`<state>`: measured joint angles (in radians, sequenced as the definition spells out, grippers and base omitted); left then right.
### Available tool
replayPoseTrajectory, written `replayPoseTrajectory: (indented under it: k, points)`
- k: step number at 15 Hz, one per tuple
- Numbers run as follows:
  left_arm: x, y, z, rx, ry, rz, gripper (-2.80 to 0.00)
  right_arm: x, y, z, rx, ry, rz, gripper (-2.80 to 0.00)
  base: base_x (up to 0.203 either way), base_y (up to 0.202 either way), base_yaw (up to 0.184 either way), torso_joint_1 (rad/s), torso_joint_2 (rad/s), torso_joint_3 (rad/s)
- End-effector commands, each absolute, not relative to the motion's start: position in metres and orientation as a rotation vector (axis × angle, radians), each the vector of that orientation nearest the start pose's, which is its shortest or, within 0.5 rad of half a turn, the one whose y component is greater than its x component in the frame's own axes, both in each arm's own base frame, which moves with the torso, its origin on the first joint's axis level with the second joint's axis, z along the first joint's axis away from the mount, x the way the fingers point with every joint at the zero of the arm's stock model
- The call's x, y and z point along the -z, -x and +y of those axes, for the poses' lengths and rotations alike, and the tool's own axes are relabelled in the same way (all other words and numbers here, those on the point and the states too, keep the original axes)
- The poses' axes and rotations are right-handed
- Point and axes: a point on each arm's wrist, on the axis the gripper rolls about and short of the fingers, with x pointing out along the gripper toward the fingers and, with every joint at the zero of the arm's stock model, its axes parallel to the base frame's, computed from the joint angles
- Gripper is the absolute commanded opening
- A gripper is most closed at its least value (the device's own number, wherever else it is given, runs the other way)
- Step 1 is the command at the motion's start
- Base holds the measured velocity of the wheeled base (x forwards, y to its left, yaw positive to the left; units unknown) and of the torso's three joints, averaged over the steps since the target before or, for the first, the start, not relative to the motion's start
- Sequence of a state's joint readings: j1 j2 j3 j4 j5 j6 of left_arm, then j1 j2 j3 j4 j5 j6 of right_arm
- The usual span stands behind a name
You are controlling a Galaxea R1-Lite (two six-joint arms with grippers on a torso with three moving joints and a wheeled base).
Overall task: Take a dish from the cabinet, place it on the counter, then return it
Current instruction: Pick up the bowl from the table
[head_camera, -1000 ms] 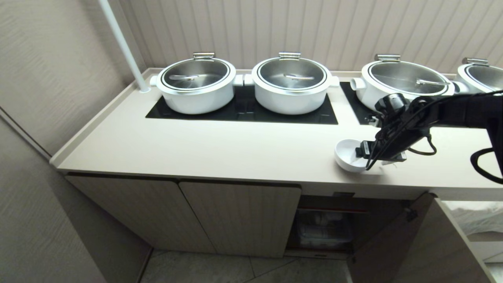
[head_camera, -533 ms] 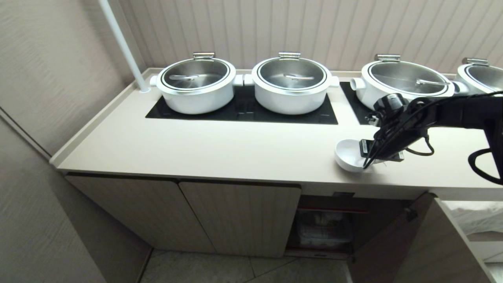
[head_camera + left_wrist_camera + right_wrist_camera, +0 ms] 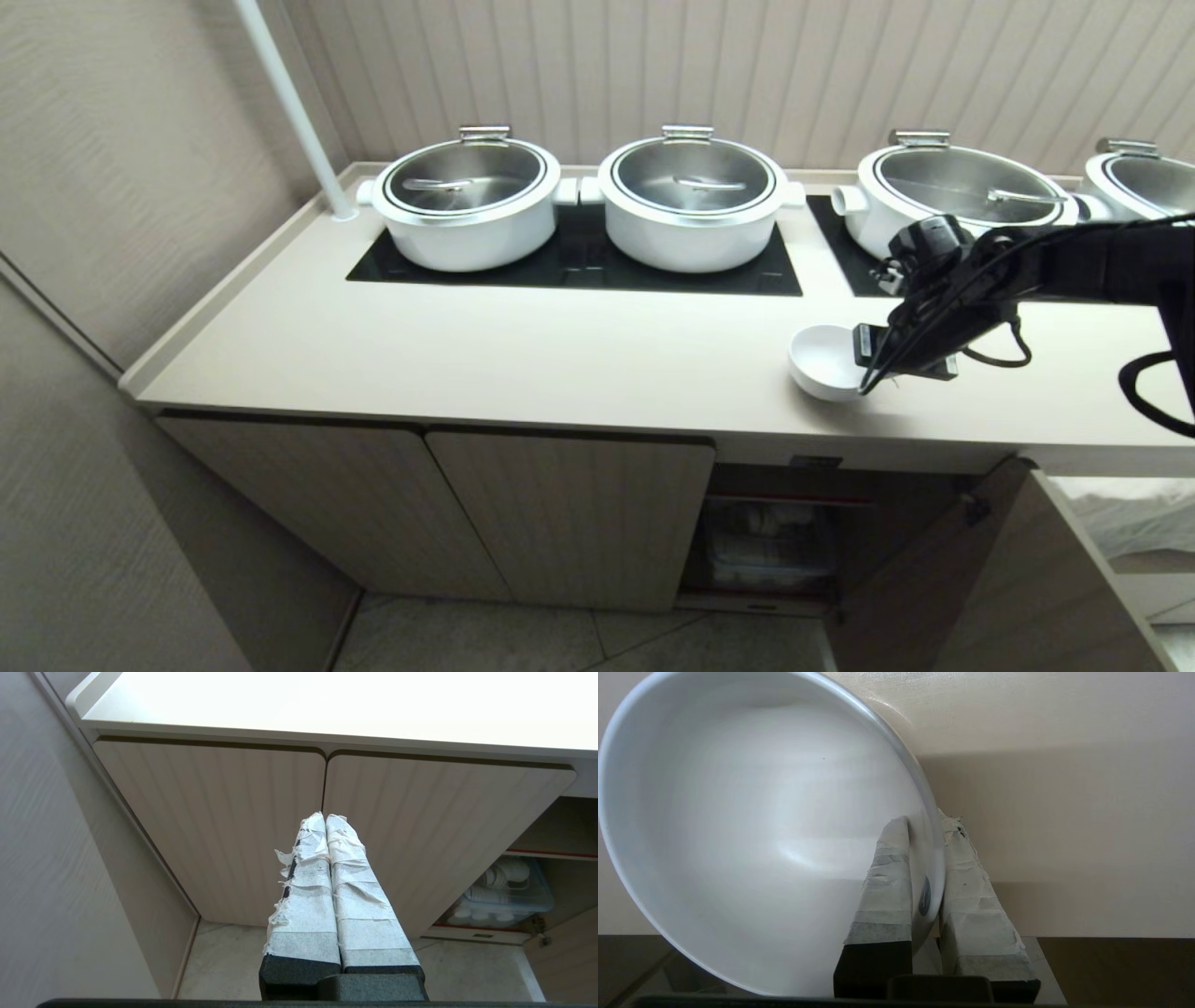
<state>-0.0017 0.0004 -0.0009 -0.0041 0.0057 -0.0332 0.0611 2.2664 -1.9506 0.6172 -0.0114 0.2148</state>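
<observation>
Right wrist view: the right pincer [image 3: 924,826] is closed on the wall of the dish [image 3: 752,826], one taped finger [image 3: 885,882] inside the bowl and the other against its outer side, the rim passing between them. The dish is tilted, its opening turned toward the camera.

Head view: the right pincer [image 3: 864,347] reaches in from the right, black cables draped over the wrist, and grips the right-hand side of the dish [image 3: 822,359]. The dish sits at the front part of the surface [image 3: 523,345], close to the front edge, its underside touching or just above the top; which of the two cannot be told. Behind it stand white pots [image 3: 691,201] with steel lids on black cooktop panels [image 3: 579,266]. Below the dish the cabinet [image 3: 569,523] has one door [image 3: 934,569] swung open, showing a shelf with a clear container [image 3: 770,551].

Left wrist view: the left pincer [image 3: 324,819], fingers pressed together and empty, hangs before the closed cabinet doors.
</observation>
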Motion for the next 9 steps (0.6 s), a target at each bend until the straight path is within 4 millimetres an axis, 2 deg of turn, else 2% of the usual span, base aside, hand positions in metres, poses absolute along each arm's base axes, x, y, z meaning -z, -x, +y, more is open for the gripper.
replayPoseTrajectory:
  k: [1,5,9]
  points:
    - [-0.076,0.023,0.0,-0.004,0.034,-0.005,-2.8,-0.167,-0.441,0.027,0.057,-0.169,0.936,-2.8,0.0,0.0,0.0,0.0,0.0,0.0]
    - [-0.076,0.023,0.0,-0.004,0.034,-0.006,-2.8,-0.178,-0.435,0.027,0.079,-0.219,0.917,-2.8,0.0,0.0,0.0,0.0,0.0,0.0]
    - [-0.076,0.023,0.0,-0.003,0.034,-0.006,-2.8,-0.19,-0.426,0.028,0.133,-0.344,0.9,-2.8,0.0,0.0,0.0,0.0,0.0,0.0]
